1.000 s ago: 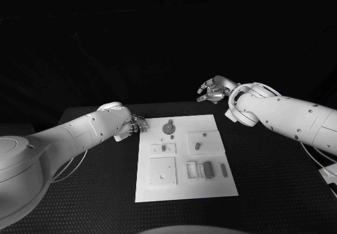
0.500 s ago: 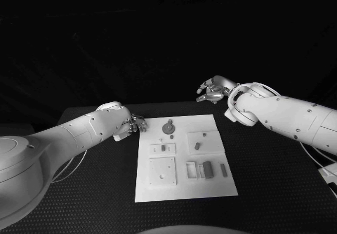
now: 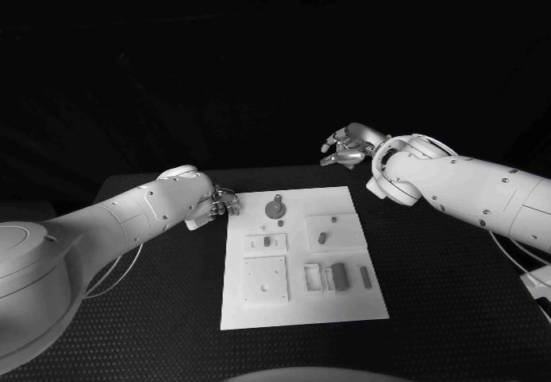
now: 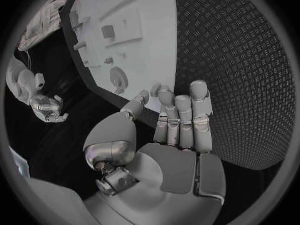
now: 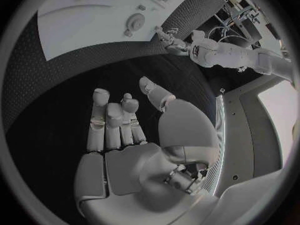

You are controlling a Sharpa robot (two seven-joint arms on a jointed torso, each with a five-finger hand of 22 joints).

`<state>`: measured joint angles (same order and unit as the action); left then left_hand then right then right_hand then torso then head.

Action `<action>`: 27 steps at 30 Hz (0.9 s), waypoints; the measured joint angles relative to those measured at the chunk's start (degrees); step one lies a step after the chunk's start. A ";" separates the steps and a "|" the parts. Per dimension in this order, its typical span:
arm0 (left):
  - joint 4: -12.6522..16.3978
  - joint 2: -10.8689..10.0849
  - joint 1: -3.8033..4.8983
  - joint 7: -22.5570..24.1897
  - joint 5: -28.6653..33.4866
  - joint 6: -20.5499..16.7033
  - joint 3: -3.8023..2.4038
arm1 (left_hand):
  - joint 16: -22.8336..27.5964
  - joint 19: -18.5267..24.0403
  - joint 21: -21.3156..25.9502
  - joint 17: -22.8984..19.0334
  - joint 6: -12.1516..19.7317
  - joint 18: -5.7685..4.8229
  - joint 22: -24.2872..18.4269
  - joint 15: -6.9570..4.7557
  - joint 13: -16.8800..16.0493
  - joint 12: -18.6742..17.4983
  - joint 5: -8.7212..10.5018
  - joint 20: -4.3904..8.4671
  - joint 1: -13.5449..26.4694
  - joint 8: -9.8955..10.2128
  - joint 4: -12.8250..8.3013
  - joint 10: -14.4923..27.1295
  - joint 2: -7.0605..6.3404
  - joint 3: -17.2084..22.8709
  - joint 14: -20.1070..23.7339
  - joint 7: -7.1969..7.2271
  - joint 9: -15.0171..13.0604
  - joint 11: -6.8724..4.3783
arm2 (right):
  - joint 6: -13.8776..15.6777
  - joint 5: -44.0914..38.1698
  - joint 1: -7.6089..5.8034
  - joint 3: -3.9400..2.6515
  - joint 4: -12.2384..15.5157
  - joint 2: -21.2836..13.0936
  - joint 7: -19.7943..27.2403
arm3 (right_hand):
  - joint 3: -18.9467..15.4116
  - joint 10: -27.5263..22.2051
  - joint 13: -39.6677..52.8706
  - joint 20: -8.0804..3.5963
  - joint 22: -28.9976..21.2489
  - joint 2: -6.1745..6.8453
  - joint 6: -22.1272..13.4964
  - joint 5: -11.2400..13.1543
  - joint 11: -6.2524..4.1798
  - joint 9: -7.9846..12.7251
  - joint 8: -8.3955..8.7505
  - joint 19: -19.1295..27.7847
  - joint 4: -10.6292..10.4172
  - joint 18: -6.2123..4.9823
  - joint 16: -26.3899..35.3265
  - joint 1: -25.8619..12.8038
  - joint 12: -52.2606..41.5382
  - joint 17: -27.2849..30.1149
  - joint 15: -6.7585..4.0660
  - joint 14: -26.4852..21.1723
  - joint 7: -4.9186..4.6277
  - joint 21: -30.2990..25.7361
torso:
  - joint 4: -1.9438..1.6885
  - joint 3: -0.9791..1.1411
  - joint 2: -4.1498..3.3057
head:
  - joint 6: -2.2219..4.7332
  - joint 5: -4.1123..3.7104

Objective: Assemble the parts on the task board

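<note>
Black table (image 3: 459, 270) with a fine dotted, textured surface.

The left hand (image 4: 172, 150) rests on the black, textured bench (image 4: 237, 60), holding nothing. Its fingers (image 4: 200, 115) lie bent and side by side, their tips near the edge of the white task board (image 4: 153, 40), and the thumb stands apart to one side. On the board sit a round disc-shaped part (image 4: 118, 78), a small square part (image 4: 108, 31) on a raised plate, and a few smaller parts along the far rim, too small to tell apart. Beyond the board, the right hand (image 4: 47, 107) hangs off the bench against the dark, fingers curled, well apart from the board.
</note>
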<state>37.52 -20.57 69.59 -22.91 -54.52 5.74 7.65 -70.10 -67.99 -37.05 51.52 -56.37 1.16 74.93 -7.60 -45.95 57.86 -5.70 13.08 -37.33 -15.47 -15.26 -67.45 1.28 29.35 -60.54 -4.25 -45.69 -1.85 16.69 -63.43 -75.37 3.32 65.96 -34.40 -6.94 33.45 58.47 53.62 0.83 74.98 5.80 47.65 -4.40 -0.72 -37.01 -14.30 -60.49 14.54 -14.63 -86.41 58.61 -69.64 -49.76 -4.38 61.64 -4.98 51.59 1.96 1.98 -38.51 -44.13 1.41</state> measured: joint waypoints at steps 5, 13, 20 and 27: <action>-0.16 0.11 0.00 0.18 0.37 0.05 0.00 | -0.12 0.00 0.00 -0.08 0.07 0.00 0.00 0.00 0.06 0.00 0.00 0.00 -1.33 0.00 -0.42 0.01 1.33 0.42 0.00 0.09 -0.14 0.01 | -0.03 0.00 0.00 0.00 0.00 0.02 0.00 | 0.00 0.00 0.00 0.00 0.00 0.00 0.00 0.00 0.00 -0.05 0.00 0.00 0.00 -0.01 0.00 0.00 0.00 0.00 0.00 0.00 0.00 0.00 | 0.00 0.01 0.01 | 0.00 0.04; -0.33 0.16 0.00 0.49 1.00 0.30 0.00 | -0.23 0.01 0.00 -0.21 0.25 0.00 -0.01 0.03 0.20 0.22 -0.19 -0.01 -3.82 0.38 -0.87 0.01 3.29 0.87 -0.02 -0.07 -0.22 0.01 | -0.11 0.00 0.00 0.00 0.00 0.02 0.00 | 0.00 0.00 0.00 0.00 0.00 0.00 0.00 0.00 0.00 -0.05 0.00 0.00 0.00 0.00 0.00 0.00 0.00 0.00 0.00 0.00 0.00 0.00 | 0.00 0.01 0.03 | -0.09 0.07; -0.70 0.15 0.04 0.73 1.52 0.71 -0.03 | -0.45 0.11 0.00 -0.29 0.06 0.00 -0.01 0.04 0.33 0.22 -0.84 -0.10 -5.22 0.38 -1.10 0.01 4.01 1.20 -0.03 -0.28 -0.38 0.01 | -0.15 0.00 0.00 0.00 -0.01 0.02 0.00 | 0.00 0.00 0.00 0.00 0.00 0.00 0.00 0.00 0.00 -0.04 0.00 0.00 0.00 0.00 0.00 0.00 -0.23 0.00 0.00 0.00 0.00 0.00 | -0.01 0.01 0.03 | -0.16 0.08; -0.79 0.11 0.06 0.85 1.72 1.05 -0.04 | -0.46 -0.08 0.00 -0.58 -0.54 0.00 -0.01 0.15 0.61 0.44 0.40 -0.31 -8.28 0.76 -0.17 0.01 3.96 5.32 0.06 -0.33 -0.30 0.01 | -0.21 0.00 0.00 0.00 -0.01 -0.02 0.01 | 0.00 0.00 0.01 0.00 0.00 0.00 0.00 0.00 0.00 -0.04 0.00 0.00 0.00 0.00 0.00 0.00 -0.23 0.00 0.00 0.00 0.00 0.00 | -0.01 0.01 0.02 | -0.29 0.07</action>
<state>36.73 -20.46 69.65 -22.06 -52.80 6.78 7.61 -70.55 -68.07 -37.05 50.94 -56.90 1.16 74.91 -7.45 -45.34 58.30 -5.30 12.77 -45.60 -14.71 -15.43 -67.45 5.24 34.67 -60.48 -4.58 -45.99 -1.84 16.48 -63.43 -75.37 3.32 65.94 -34.42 -6.92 33.45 58.47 53.62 0.82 74.98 5.80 47.65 -4.40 -0.72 -37.05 -14.30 -60.49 14.54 -14.64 -86.41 58.61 -69.87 -49.76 -4.38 61.64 -4.98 51.59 1.96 1.98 -38.49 -44.42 1.48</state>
